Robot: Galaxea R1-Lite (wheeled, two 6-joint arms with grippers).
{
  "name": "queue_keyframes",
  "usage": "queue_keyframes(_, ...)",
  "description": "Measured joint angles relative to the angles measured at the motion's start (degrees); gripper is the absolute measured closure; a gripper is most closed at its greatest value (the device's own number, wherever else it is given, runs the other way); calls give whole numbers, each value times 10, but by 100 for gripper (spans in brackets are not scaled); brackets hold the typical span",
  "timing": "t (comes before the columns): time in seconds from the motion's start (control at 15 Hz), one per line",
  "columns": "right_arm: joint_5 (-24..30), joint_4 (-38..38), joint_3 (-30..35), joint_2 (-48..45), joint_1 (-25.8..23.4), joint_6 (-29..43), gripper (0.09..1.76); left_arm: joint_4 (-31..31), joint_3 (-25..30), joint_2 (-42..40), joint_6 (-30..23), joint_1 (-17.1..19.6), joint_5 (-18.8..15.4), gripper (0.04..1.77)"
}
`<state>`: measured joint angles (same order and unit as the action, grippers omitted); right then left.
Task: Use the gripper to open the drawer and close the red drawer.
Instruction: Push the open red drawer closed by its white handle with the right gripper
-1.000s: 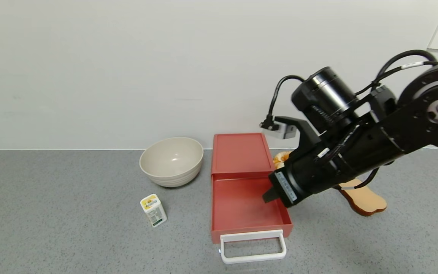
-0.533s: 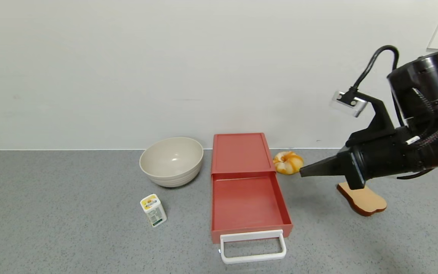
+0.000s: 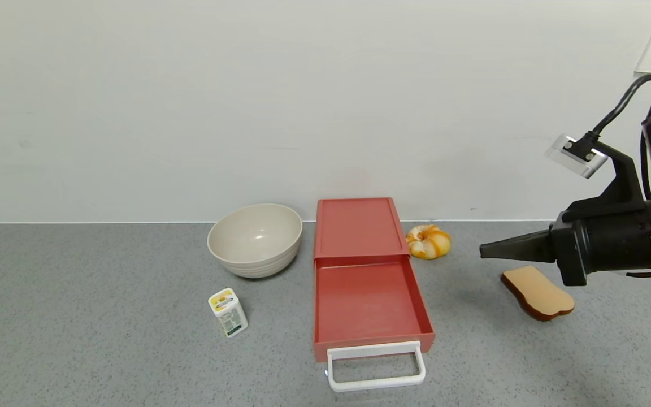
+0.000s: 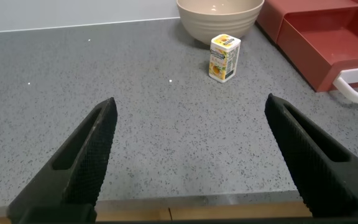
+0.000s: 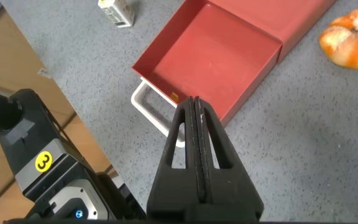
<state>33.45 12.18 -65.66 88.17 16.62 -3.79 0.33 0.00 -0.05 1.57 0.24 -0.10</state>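
The salmon-red drawer (image 3: pixel 368 302) stands pulled out of its box (image 3: pixel 358 226) toward the counter's front, tray empty, white loop handle (image 3: pixel 375 367) at its front. It also shows in the right wrist view (image 5: pixel 210 59) and in the left wrist view (image 4: pixel 331 43). My right gripper (image 3: pixel 486 251) is shut and empty, raised in the air to the right of the drawer, pointing left. In its own view the fingers are pressed together (image 5: pixel 194 102) above the handle. My left gripper (image 4: pixel 190 109) is open and empty, raised over the counter's front left.
A beige bowl (image 3: pixel 255 238) stands left of the box. A small yellow-white carton (image 3: pixel 228 312) stands in front of the bowl. An orange bread roll (image 3: pixel 428 241) and a toast slice (image 3: pixel 537 293) lie right of the drawer. The wall runs behind.
My right gripper has swung up and away to the right, from over the drawer's right edge to near the toast slice. The drawer has stayed open and still.
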Motion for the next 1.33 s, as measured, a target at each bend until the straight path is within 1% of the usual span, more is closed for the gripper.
queue_keyframes(0.53,-2,5,4,2,4,10,173,0,0,0,0,0,0,9)
queue_keyframes(0.73,-6,28,1,4,20,39,173,0,0,0,0,0,0,9)
queue_keyframes(0.93,-13,90,-20,12,45,76,173,0,0,0,0,0,0,9)
queue_keyframes(1.13,-64,160,-58,38,92,123,173,0,0,0,0,0,0,9)
queue_keyframes(1.33,-117,173,-75,74,150,156,173,0,0,0,0,0,0,9)
